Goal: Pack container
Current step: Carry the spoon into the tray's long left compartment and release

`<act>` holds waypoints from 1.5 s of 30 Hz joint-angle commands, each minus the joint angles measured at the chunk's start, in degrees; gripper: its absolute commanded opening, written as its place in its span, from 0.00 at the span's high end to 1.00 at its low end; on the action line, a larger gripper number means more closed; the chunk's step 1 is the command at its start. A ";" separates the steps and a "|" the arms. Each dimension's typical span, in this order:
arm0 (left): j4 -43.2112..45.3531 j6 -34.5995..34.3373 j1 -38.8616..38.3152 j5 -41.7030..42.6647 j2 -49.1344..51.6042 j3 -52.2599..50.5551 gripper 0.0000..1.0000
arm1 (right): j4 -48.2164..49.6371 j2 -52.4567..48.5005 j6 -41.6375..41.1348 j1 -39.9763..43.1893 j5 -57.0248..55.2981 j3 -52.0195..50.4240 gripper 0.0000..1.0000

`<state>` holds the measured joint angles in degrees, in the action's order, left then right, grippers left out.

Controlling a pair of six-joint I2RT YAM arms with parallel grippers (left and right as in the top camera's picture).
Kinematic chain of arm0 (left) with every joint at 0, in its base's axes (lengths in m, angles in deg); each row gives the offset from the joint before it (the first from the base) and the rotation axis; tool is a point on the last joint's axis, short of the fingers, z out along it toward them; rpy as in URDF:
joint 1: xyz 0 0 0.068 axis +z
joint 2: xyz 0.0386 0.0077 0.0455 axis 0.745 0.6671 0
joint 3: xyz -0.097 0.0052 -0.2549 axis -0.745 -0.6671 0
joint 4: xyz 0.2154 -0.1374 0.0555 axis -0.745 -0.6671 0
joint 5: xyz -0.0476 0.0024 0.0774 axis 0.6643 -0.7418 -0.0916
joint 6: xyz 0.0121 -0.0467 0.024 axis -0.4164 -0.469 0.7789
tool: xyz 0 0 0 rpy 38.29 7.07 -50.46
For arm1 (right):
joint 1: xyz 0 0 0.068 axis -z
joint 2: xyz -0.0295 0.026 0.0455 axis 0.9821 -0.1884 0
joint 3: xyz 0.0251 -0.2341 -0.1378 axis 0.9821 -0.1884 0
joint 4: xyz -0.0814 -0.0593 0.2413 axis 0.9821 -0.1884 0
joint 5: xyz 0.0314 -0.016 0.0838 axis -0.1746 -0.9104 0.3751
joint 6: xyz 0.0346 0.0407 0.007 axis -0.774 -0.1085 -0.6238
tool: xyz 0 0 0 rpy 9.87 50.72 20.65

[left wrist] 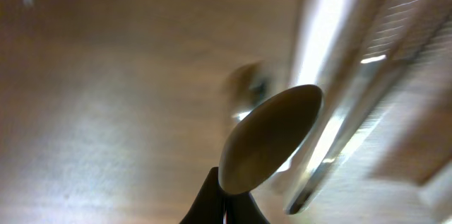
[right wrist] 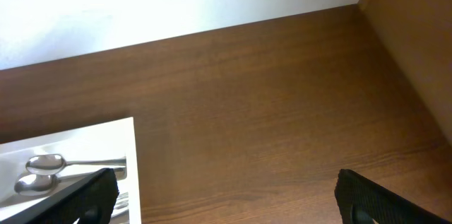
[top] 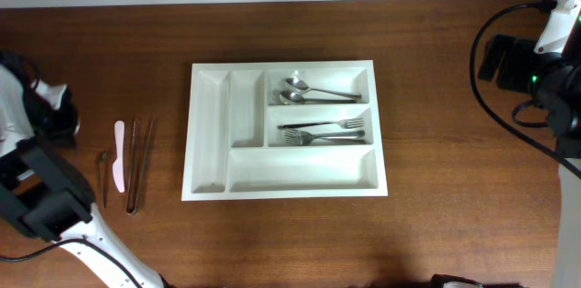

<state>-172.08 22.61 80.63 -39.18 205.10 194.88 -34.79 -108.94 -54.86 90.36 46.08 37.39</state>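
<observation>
Container [top: 300,168]: sitting mid-table, spoons [top: 309,94] and forks [top: 323,130] lying in its upper right compartments
Left gripper [left wrist: 224,201]: jaws pressing together, pinching a dark spoon [left wrist: 272,136]
Right gripper [right wrist: 226,189]: hanging beyond the container's far right corner, jaws standing spread wide

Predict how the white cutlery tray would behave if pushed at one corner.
The tray looks rigid and moulded, so it probably won't flex. Being broad, flat and low on the smooth table, it would likely slide or pivot, not tip. The loose spoons and forks may shift inside.
</observation>
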 commanded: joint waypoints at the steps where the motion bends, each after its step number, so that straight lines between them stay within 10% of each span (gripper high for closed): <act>1: 0.11 -0.04 -7.37 6.49 -6.34 2.80 0.98 | 0.17 -0.15 -0.48 0.22 0.31 -0.11 0.01; 19: 14.58 -17.29 -44.72 2.73 -7.04 2.16 0.98 | 0.17 -0.15 -0.48 0.22 0.33 -0.11 0.01; 34: 13.33 -28.46 -49.83 -2.43 1.42 1.95 0.96 | 0.17 -0.15 -0.48 0.22 0.33 -0.11 0.01; 38: 12.41 -29.24 -49.83 -2.21 1.42 1.95 0.30 | 0.17 -0.15 -0.48 0.22 0.33 -0.11 0.01; 45: 1.20 -24.98 -47.58 -5.16 1.22 10.73 0.55 | 0.17 -0.15 -0.48 0.22 0.31 -0.11 0.01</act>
<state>-168.01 -3.82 31.08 -41.24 206.85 199.23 -34.79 -109.01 -54.84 90.36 46.08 37.39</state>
